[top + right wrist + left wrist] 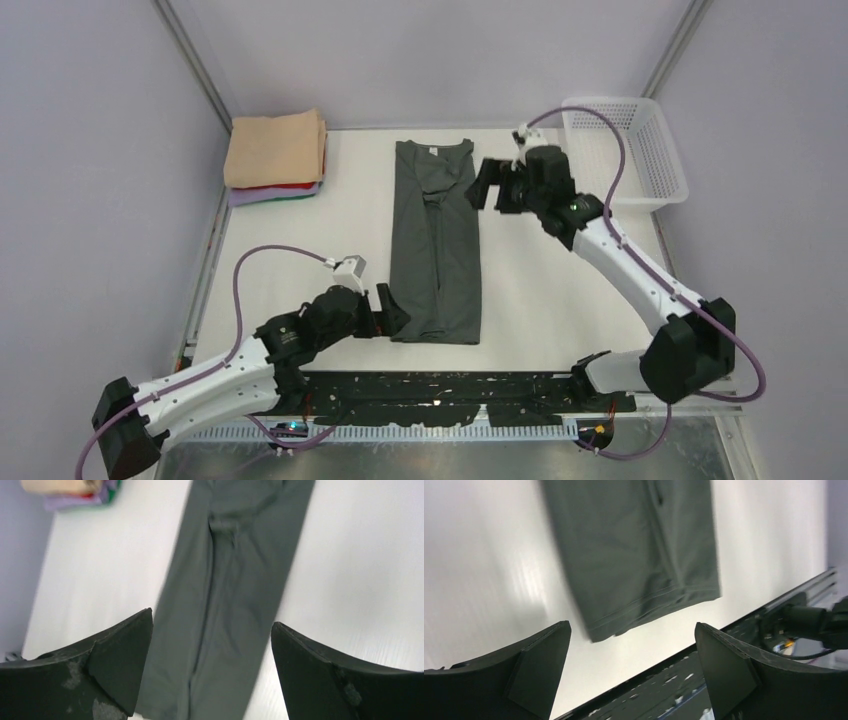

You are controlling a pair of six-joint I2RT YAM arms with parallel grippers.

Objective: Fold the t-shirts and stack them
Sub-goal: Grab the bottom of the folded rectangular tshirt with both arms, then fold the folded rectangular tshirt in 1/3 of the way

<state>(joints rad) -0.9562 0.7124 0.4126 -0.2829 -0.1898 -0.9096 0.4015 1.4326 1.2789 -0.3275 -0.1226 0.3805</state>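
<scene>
The dark charcoal-grey t-shirt (436, 240) lies on the table folded into a long narrow strip, neck label at the far end. It also shows in the left wrist view (639, 550) and the right wrist view (230, 605). My left gripper (392, 312) is open and empty beside the shirt's near left corner. My right gripper (487, 185) is open and empty just right of the shirt's collar end. A stack of folded t-shirts (276, 155), peach-tan on top with red and pale lavender below, sits at the far left; it shows in the right wrist view (70, 491).
A white plastic mesh basket (630, 150) stands at the far right. A black perforated strip (450, 395) runs along the table's near edge. Grey walls close in the left and right sides.
</scene>
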